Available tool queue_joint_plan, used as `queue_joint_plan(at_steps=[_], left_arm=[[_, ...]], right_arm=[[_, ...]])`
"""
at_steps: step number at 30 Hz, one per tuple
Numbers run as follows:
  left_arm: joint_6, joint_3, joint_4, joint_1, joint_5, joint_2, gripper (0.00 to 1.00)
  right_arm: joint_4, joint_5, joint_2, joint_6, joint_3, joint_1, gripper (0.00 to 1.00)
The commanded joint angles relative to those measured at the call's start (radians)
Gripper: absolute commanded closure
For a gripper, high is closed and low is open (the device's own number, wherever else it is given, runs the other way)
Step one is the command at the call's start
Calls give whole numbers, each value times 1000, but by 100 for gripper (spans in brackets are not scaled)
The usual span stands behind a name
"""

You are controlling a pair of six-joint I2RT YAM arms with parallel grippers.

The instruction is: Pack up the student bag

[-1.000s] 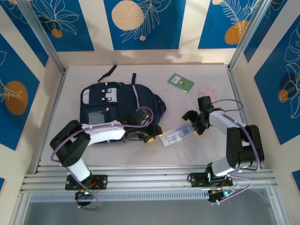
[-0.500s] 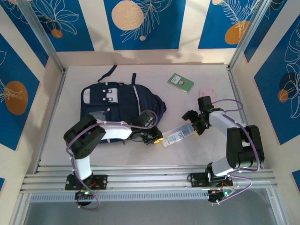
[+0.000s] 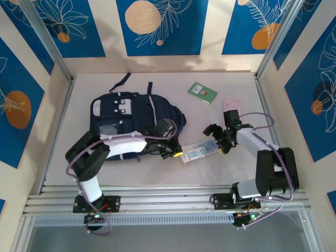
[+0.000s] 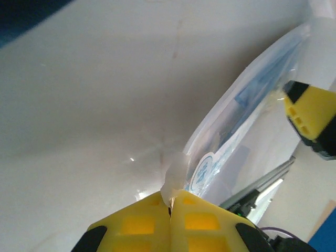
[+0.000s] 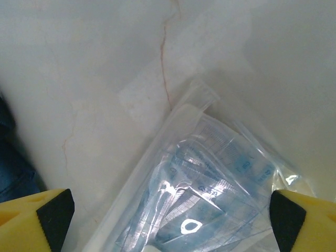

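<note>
The student bag (image 3: 131, 118), a navy backpack with white trim, lies flat at the table's left middle; its dark fabric edges into the wrist views (image 4: 26, 10) (image 5: 10, 157). Right of it lies a clear plastic packet of blue rulers (image 3: 198, 152). My left gripper (image 3: 176, 154) is shut on the packet's left corner, its yellow fingers (image 4: 142, 226) pinching a clear tab of the packet (image 4: 247, 115). My right gripper (image 3: 218, 139) stands open over the packet's right end, one finger (image 5: 37, 220) on either side of the packet (image 5: 210, 194).
A green booklet (image 3: 202, 92) and a small pink item (image 3: 231, 105) lie at the back right of the table. Metal posts and patterned walls close in the sides and back. An aluminium rail (image 3: 168, 199) runs along the near edge.
My left gripper has closed on the packet's corner, and its arm has shifted a little to the right. My right gripper has opened wider over the packet's other end.
</note>
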Motion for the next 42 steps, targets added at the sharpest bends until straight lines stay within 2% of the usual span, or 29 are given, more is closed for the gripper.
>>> queue_joint_plan(at_steps=[1,7,14,17,21,25,29,33,39,42], left_arm=[[-1,71,29,0,13,-46,100],[-118,67,131,6,46,-38,100],[-131,87,125,15,18,-38,100],[-170,79,160,17,19,-38,100],[-224,64,205,16,9,-48,100],[-257,46,234,13,5,-63,100],[-285,21,265,5,8,-75,100],[-321,-16,309,-8,10,-92,100],[-329,-49,315,-25,2,-119,100],[-330,-59,316,-29,5,-126,100]], right_arm=[[-88,-151,-67,4,-31,-11,3],[-130,-205,-194,36,-72,-53,3],[-210,-183,-391,45,-93,-99,4],[-158,-266,-434,118,-147,-109,5],[-3,-364,-463,314,-271,-109,5],[155,-383,-463,463,-343,-106,4],[199,-282,-458,534,-344,-104,11],[331,-215,-442,638,-384,-105,18],[399,-225,-326,662,-334,-98,27],[433,-208,-324,680,-338,-96,33]])
